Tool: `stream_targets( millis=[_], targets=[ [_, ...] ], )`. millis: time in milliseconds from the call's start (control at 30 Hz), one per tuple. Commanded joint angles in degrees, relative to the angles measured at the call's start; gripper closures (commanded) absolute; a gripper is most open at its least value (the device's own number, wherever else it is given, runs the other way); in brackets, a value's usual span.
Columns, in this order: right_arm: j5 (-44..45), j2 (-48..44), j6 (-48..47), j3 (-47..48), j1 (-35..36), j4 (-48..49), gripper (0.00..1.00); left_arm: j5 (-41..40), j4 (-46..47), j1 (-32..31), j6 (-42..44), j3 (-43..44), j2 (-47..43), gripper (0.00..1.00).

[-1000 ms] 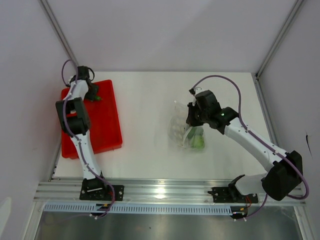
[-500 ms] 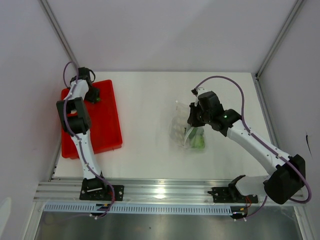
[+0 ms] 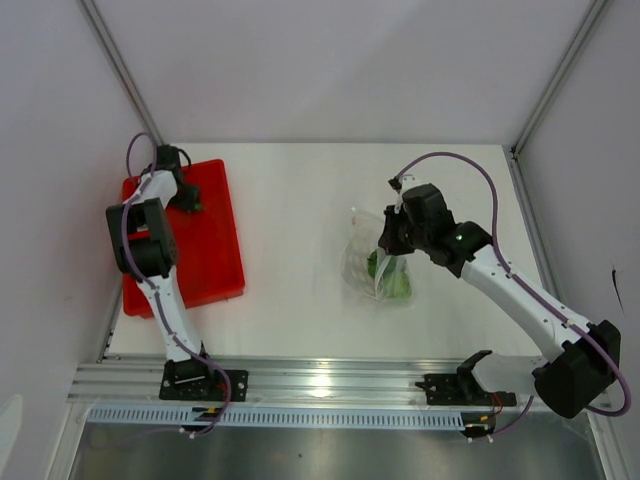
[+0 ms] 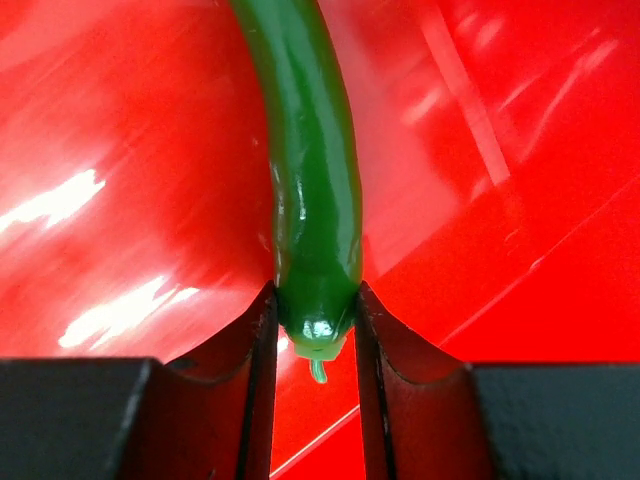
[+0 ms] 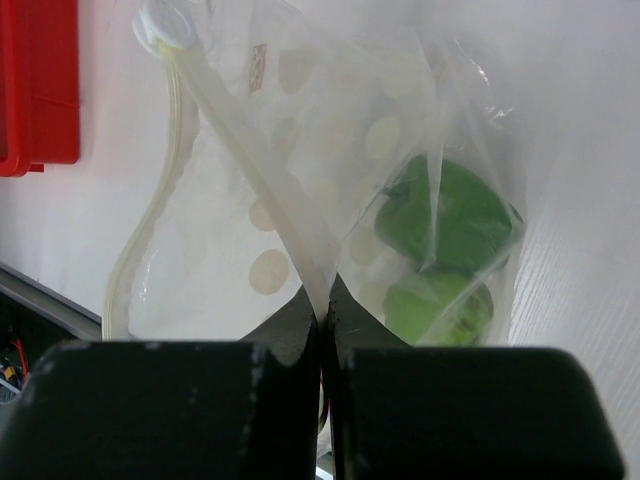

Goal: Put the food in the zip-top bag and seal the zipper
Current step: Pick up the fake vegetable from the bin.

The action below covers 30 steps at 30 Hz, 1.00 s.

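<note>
My left gripper (image 4: 316, 330) is shut on the stem end of a dark green pepper (image 4: 308, 170) over the red tray (image 4: 120, 150); in the top view it (image 3: 186, 196) sits at the tray's far end. My right gripper (image 5: 326, 310) is shut on the mouth edge of the clear zip-top bag (image 5: 300, 150), pinching the pale zipper strip (image 5: 250, 165). Green food (image 5: 455, 215) lies inside the bag, with a lime-green piece (image 5: 440, 305) below it. In the top view the bag (image 3: 368, 265) lies mid-table under my right gripper (image 3: 392, 238). The white ball is not visible.
The red tray (image 3: 212, 250) lies along the table's left side. The table's right edge and a metal frame post (image 3: 520, 180) stand to the right. An aluminium rail (image 3: 330, 380) runs along the near edge by the arm bases.
My right gripper has barely moved, still holding the bag's mouth edge. My left wrist has turned a little at the tray's far end.
</note>
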Motion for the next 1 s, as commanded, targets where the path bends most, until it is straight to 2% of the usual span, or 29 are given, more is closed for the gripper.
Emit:
stream_targets(
  millis=[0,133,233,367,500,600,633,733,833,867,967],
  targets=[
    [1.21,-0.67,0.28,2.24,-0.31,-1.59,1.00,1.35,4.87,-0.35,0.36,-8.66,-9.05,0.99],
    [1.39,0.30,0.63,3.03,-0.31,-1.85,1.00,3.54,4.53,-1.24,1.41,-10.53,-15.47,0.99],
    [1.39,0.83,1.07,3.65,-0.31,-1.86,1.00,6.52,6.54,-3.16,1.07,-15.97,-23.45,0.99],
    [2.26,0.92,1.25,4.09,-0.31,-2.03,1.00,11.10,9.88,-5.19,1.06,-24.66,-29.71,0.99],
    [3.32,1.44,1.08,3.21,-0.31,-1.42,1.00,14.78,14.00,-10.72,1.68,-33.19,-42.68,0.99],
    [3.76,1.53,0.99,3.12,-0.31,-1.15,1.00,20.66,18.92,-14.67,1.42,-40.22,-52.01,0.99],
    [3.85,1.71,0.99,3.12,-0.23,-0.98,1.00,25.64,20.85,-15.47,1.33,-43.63,-53.79,0.99],
    [3.85,2.23,0.90,3.21,-0.31,-0.80,1.00,31.48,19.30,-20.12,1.85,-44.28,-58.88,0.99],
    [3.50,2.50,1.07,3.04,-0.23,-0.54,1.00,36.66,16.57,-26.97,6.93,-42.79,-62.76,0.99],
    [3.50,2.50,1.07,3.03,-0.23,-0.54,1.00,41.29,15.52,-29.69,8.26,-42.00,-63.03,0.99],
    [3.59,1.97,1.25,2.16,-0.23,0.25,1.00,46.16,8.16,-35.15,14.76,-38.14,-63.38,0.99]
  ],
)
